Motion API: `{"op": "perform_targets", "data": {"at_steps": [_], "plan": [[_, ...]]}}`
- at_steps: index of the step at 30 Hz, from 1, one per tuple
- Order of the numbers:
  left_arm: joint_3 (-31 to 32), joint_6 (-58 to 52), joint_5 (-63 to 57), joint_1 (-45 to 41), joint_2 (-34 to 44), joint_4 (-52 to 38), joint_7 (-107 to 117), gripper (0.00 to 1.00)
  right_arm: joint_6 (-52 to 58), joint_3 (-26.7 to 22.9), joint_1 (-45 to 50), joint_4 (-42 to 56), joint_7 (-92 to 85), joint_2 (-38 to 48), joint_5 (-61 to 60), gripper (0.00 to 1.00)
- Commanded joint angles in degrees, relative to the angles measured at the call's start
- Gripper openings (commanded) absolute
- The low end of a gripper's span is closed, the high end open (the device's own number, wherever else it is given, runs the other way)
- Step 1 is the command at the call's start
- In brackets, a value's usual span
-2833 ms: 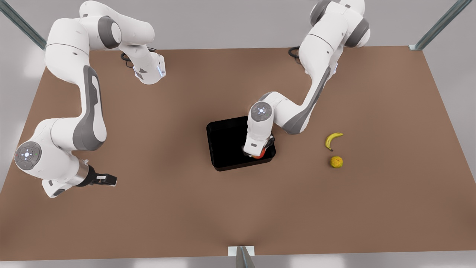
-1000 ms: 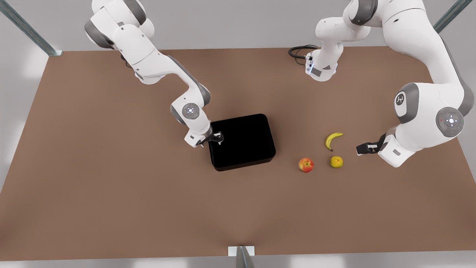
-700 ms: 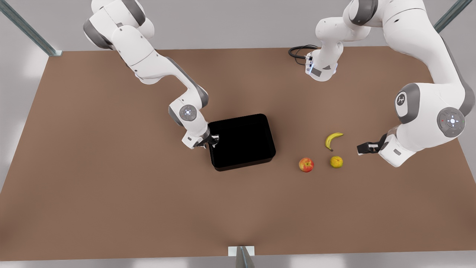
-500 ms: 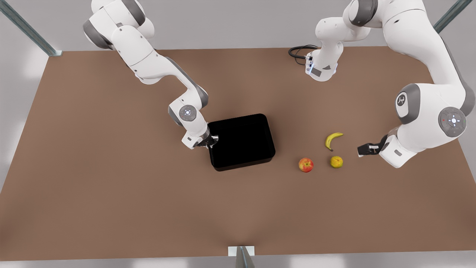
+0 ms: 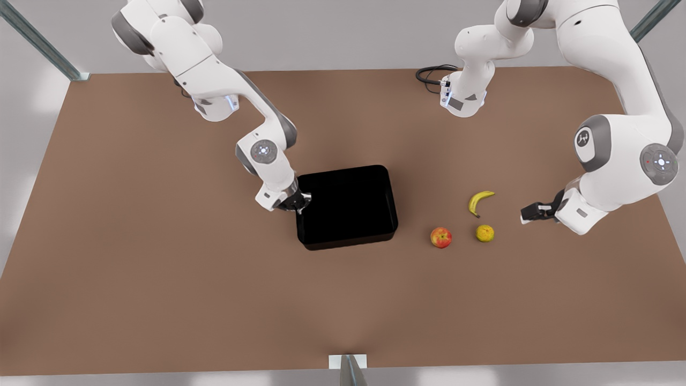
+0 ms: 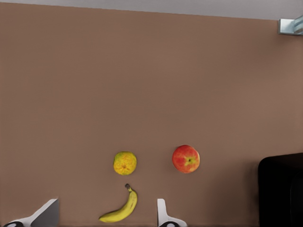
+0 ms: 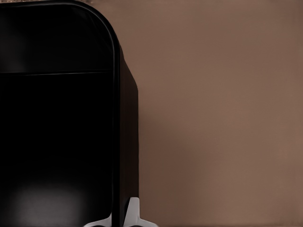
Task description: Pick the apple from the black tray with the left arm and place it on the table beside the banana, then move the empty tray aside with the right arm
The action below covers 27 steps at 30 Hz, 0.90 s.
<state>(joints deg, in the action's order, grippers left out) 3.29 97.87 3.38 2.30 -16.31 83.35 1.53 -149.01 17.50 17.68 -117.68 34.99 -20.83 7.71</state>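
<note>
The apple (image 5: 441,237) (image 6: 185,158) rests on the table (image 5: 161,279), to the front view's left of the banana (image 5: 478,202) (image 6: 120,211). The black tray (image 5: 348,206) (image 7: 125,118) lies empty mid-table. My right gripper (image 5: 300,206) (image 7: 120,215) is at the tray's edge on the front view's left, shut on its low wall, one finger on each side. My left gripper (image 5: 528,213) (image 6: 106,208) hovers open just to the front view's right of the banana, holding nothing.
A round yellow dimpled fruit (image 5: 485,233) (image 6: 125,162) lies close below the banana, to the front view's right of the apple. A black cable (image 5: 429,75) coils at the far table edge. Metal frame posts (image 5: 348,370) stand at the table's borders.
The right gripper closed on the tray wall, and the tray's gripped end has slid slightly toward the front view's left. The left arm drew back a little from the fruits.
</note>
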Motion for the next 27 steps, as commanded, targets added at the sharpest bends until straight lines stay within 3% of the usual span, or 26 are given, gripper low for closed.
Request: {"op": "perform_targets", "data": {"at_steps": [1, 7, 17, 27], "plan": [[0.1, -4.7, -2.1, -0.2, 0.1, -0.9, -0.2, 1.0, 5.9, -1.0, -0.2, 0.2, -6.6, 1.8, -0.1, 0.19], [1.5, -8.0, -4.3, -1.5, 0.2, -1.1, -0.4, 1.0, 16.3, -9.9, -0.6, 1.3, -27.0, 8.3, -5.0, 0.18], [1.2, -7.9, -3.3, -0.9, 0.4, -3.4, -4.3, 1.0, 31.1, -26.1, -0.6, 8.1, -57.3, 10.8, -11.0, 0.17], [1.1, -7.2, -1.4, -0.1, 0.4, -2.8, -5.4, 1.0, 33.2, -40.4, -1.1, 9.9, -72.1, 10.4, -14.8, 0.16]]}}
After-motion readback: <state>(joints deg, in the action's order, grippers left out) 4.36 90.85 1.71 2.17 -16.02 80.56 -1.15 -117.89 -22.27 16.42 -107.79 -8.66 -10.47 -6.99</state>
